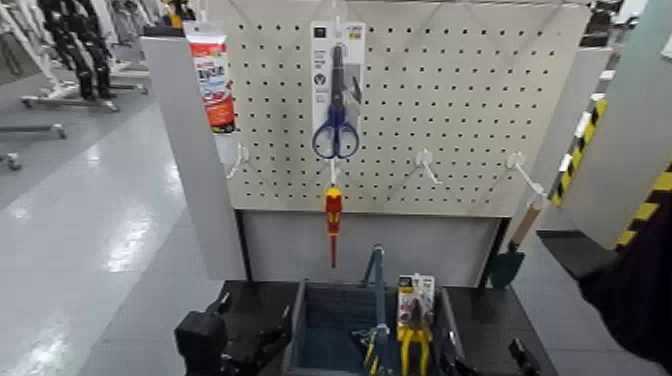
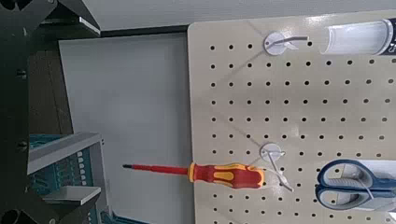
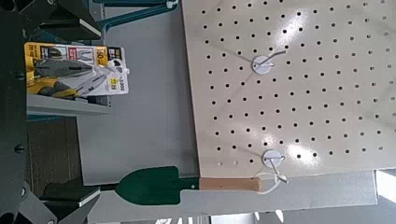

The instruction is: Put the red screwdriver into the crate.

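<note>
The left end effector is black and chunky with blocky parts. The right end effector is black too, with small screws.

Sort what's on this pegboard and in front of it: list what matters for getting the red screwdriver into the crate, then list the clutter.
For the job:
- red screwdriver, hanging from a pegboard hook
- crate, below the board
- left gripper, low beside the crate

Clutter:
- blue-handled scissors on a card
- yellow-handled pliers in the crate
- green trowel hanging at the right
- tube at the top left
</note>
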You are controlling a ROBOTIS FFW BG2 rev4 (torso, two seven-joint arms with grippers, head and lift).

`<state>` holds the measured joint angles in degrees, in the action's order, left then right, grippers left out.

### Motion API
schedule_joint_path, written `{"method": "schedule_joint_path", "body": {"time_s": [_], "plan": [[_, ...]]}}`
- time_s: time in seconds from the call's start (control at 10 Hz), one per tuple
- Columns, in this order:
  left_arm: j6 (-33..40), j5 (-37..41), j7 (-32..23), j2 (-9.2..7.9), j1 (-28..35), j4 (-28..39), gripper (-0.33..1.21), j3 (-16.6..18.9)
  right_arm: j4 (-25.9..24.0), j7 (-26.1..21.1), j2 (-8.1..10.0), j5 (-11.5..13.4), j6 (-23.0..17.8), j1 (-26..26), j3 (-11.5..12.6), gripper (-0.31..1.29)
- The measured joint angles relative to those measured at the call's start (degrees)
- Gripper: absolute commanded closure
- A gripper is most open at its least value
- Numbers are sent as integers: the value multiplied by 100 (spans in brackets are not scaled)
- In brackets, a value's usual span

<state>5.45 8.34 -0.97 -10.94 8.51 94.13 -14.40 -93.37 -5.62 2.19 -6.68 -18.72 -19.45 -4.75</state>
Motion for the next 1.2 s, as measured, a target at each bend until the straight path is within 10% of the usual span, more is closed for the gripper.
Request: {"method": "schedule_joint_path", "body": {"time_s": [0.6,1.2], "plan": [[26,-14,34,1,2,-13,12,8,-5,1,-9,0,0,-3,-6,13],[-569,188,1714,236,-885,-287,12,425,3,0,-17,0,0,6,-15,13]]}}
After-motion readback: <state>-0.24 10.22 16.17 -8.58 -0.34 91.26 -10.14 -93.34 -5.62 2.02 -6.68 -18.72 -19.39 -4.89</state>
